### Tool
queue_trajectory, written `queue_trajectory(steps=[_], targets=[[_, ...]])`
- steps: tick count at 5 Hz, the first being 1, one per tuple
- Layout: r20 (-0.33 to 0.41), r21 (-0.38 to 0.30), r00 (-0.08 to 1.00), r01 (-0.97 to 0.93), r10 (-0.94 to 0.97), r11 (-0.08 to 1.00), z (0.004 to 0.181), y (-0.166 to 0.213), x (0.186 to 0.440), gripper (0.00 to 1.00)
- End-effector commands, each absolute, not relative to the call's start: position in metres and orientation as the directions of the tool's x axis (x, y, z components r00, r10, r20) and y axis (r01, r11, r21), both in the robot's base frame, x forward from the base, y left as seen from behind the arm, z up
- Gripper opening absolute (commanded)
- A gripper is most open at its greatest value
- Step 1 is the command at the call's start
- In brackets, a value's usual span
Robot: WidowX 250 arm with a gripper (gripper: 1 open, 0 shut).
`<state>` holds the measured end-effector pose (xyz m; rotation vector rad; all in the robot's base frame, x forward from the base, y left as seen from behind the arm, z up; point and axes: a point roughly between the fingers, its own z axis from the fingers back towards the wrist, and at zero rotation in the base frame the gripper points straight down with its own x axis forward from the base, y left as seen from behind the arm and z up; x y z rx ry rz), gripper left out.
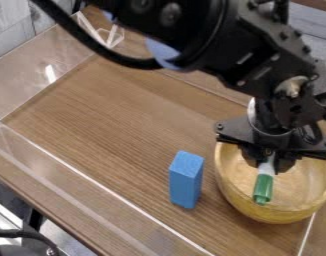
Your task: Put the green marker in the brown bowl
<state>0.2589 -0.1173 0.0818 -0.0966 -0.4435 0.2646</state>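
The blue block [187, 179] stands upright on the wooden table [99, 110], to the left of the brown bowl [275, 190] and clear of its rim. The bowl sits near the table's right edge. The gripper [269, 160] hangs above the bowl's opening, clenched on the upper end of the green marker [263, 181]. The marker hangs steeply, green cap end down, inside the bowl's rim; whether the tip touches the bowl floor cannot be told.

Risks, as judged from this position:
- Release with the marker this upright: it may topple against the bowl wall and tip out over the rim.
- Sideways motion before release: the marker could catch the bowl wall and drag the bowl toward the nearby edge.
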Motion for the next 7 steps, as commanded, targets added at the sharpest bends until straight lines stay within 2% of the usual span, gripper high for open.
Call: queue_trajectory(steps=[1,7], targets=[[0.437,-0.174,0.858,-0.216,0.271,0.961,0.087,-0.1231,0.2631,0.0],[0.447,-0.204,0.843,-0.228,0.298,0.952,0.0824,-0.1304,0.2674,0.0]])
